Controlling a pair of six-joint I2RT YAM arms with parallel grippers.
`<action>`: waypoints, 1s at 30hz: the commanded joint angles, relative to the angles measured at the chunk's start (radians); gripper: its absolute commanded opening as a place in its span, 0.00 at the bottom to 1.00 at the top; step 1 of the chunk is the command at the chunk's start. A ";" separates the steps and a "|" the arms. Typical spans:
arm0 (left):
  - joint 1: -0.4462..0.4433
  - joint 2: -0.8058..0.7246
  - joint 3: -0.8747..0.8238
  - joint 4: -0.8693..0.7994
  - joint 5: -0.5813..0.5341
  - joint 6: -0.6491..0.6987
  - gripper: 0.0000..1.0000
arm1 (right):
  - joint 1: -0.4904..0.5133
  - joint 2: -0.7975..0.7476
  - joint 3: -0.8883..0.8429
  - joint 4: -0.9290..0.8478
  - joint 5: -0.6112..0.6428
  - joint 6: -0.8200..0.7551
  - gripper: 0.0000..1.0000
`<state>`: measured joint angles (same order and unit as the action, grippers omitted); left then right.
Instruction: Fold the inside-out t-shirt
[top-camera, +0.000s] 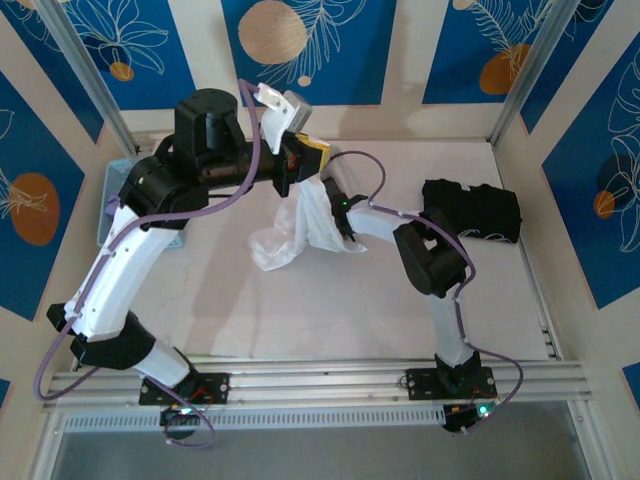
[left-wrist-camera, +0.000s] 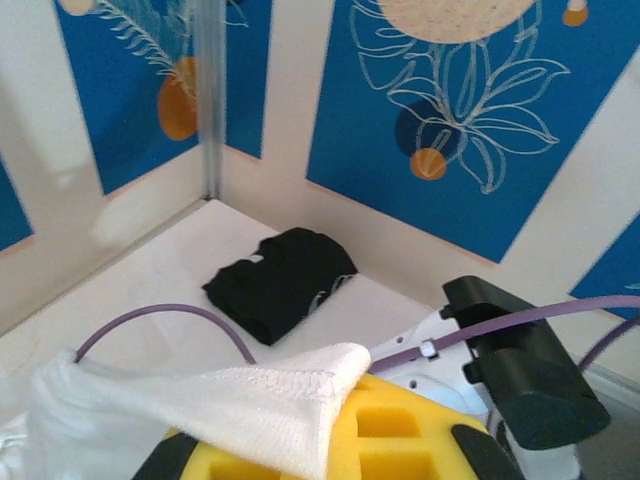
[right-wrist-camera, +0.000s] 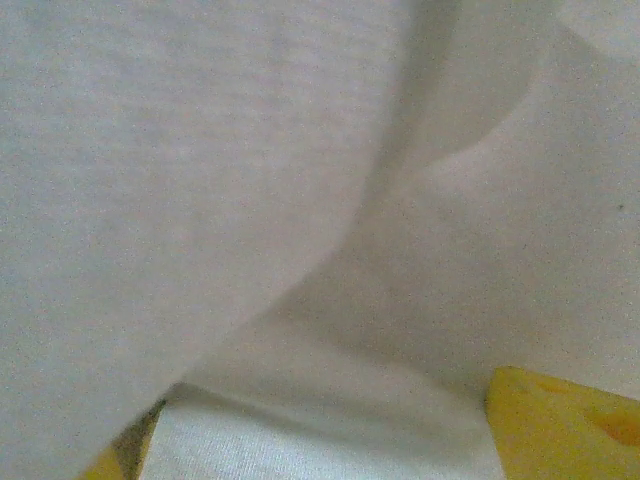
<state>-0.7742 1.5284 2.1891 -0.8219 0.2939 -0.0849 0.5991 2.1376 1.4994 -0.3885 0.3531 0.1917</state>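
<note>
From my end, the biggest thing in view is the enclosure: cream walls (top-camera: 200, 40) with blue panels (top-camera: 330, 60) bearing white line-drawn flowers and orange and tan discs, with aluminium posts (top-camera: 85, 75) at the far corners. Inside it lies the white surface (top-camera: 330, 310), with a ribbed metal rail (top-camera: 330, 380) along its near edge where both arm bases are bolted.

The inside-out t-shirt (top-camera: 300, 225) is bunched near the middle of the surface, a little toward the far edge. Part of it is lifted and hanging, and the rest is crumpled on the surface. A black garment (top-camera: 475, 210) sits folded by the right edge toward the far corner, well apart from the shirt. A blue basket (top-camera: 108, 205) rests at the left edge, partly hidden behind the left arm.

The left gripper (top-camera: 303, 160) has its yellow fingers (left-wrist-camera: 400, 435) closed on the shirt's stitched hem, which drapes over them. The right gripper (right-wrist-camera: 330, 440) is pressed into the hanging cloth, and its fingers (right-wrist-camera: 560, 415) are spread wide with white fabric across the gap.
</note>
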 joint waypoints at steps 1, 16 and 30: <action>0.004 -0.088 0.052 0.076 -0.096 0.059 0.00 | -0.023 0.077 -0.013 -0.167 -0.044 0.023 0.79; 0.331 -0.236 -0.593 0.295 -0.477 -0.155 0.00 | -0.069 -0.438 -0.286 0.121 -0.372 -0.068 0.00; 0.488 -0.040 -0.907 0.423 -0.372 -0.259 0.00 | -0.147 -0.610 -0.246 0.459 -0.912 0.146 0.00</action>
<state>-0.3080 1.4368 1.3079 -0.4648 -0.1116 -0.3141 0.4603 1.5402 1.1912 -0.0456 -0.3782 0.2646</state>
